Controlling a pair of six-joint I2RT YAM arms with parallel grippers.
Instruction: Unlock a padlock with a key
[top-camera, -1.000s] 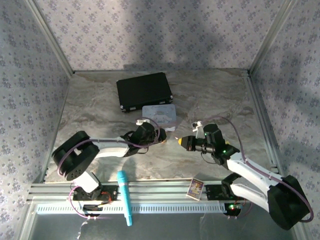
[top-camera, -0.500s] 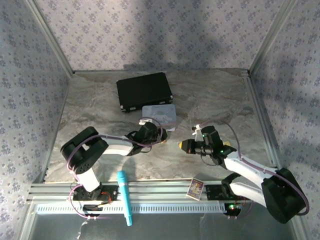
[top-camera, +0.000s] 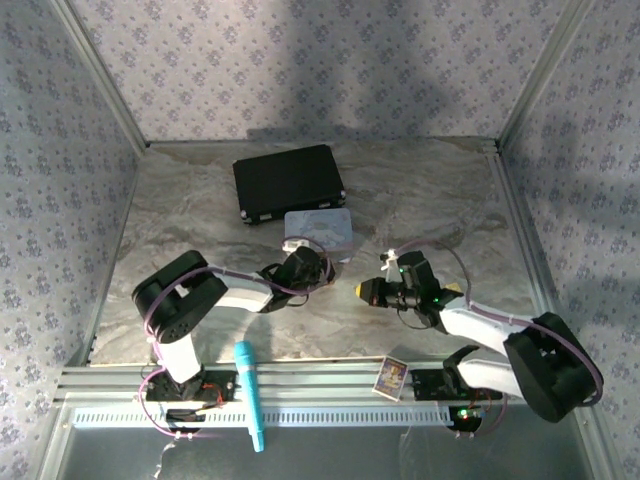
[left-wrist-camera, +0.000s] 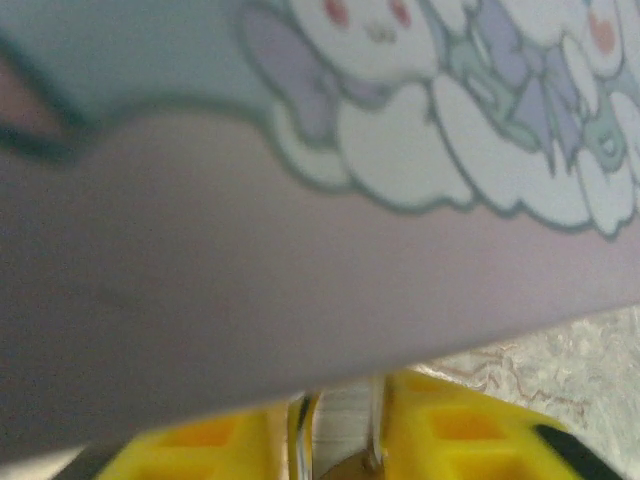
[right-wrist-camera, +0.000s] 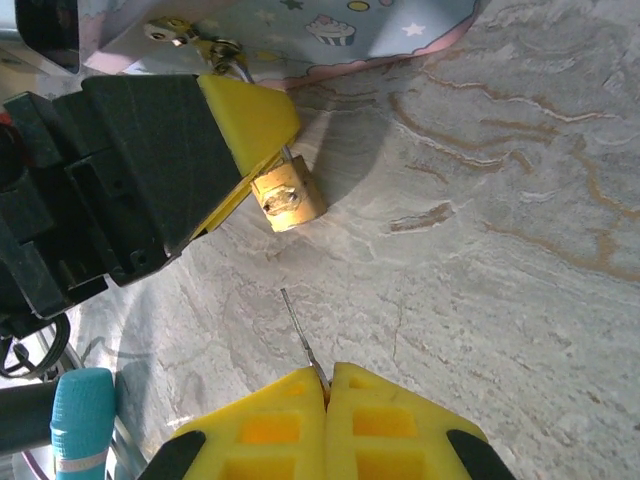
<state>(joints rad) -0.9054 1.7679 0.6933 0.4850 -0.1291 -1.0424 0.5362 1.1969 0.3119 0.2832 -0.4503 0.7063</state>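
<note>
Key (right-wrist-camera: 297, 322): thin silvery sliver in right gripper (right-wrist-camera: 327, 380); padlock (right-wrist-camera: 287, 198) sm. brass block.

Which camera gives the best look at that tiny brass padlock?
The right wrist view: the padlock shows sharp and close, its brass body in full. The left wrist view catches a blurred sliver of its shackle between the left gripper's yellow fingers. In the top view it is too small to make out.

We find the case (top-camera: 288, 182) at the table's (top-camera: 180, 230) far middle, tin box (top-camera: 318, 232) just before it, padlock (right-wrist-camera: 287, 198) before the tin (between the left gripper's (left-wrist-camera: 338, 440) fingers), key (right-wrist-camera: 298, 325) to its right, apart from it, in the right gripper (right-wrist-camera: 328, 385).
</note>
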